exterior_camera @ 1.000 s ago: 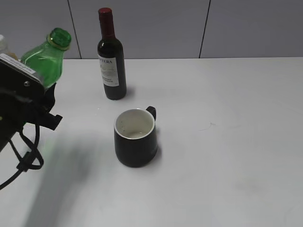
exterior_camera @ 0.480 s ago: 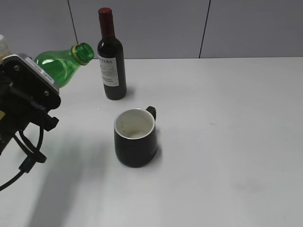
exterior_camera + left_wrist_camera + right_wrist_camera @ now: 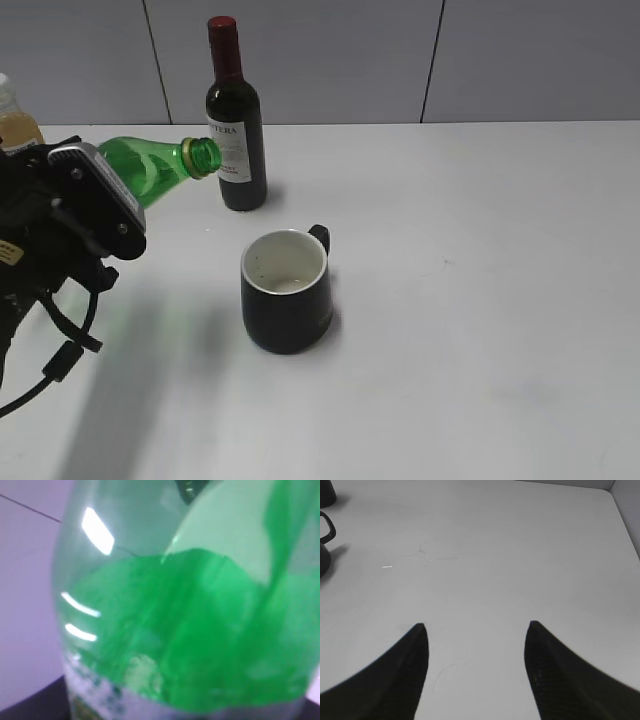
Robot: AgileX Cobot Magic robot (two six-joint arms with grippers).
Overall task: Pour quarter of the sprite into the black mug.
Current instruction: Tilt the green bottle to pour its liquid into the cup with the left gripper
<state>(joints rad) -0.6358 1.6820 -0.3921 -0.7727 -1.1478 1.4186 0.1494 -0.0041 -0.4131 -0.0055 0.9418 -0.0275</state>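
**Bottle Tipped, Mouth Short of the Mug**

At the left edge of the table, the left gripper [image 3: 70, 215] is clamped on the tall transparent green plastic Sprite bottle [image 3: 150, 172], whose body fills the left wrist view with green plastic and a slanted line of liquid inside. The bottle lies tilted close to level, its open neck pointing right, towards the dark glass wine bottle with the red top [image 3: 234, 125], which stands upright just behind that neck.

Over on the other side, the right gripper [image 3: 475, 630] hangs with its jaws apart and nothing between them, above bare white tabletop [image 3: 520, 555].

And the target? The squat matte black mug with the white inside [image 3: 287, 290] stands upright near the middle, handle turned to the back, well right of and below the bottle's mouth.

Here is the danger, as I judge it: the mouth is not over the mug's rim, so any further tilt now would send the drink onto the table. Swinging across could clip the wine bottle's shoulder. And a fast tip, with fizz in play, could overshoot the quarter called for.

An orange-drink bottle [image 3: 15, 120] peeks in at the far left.
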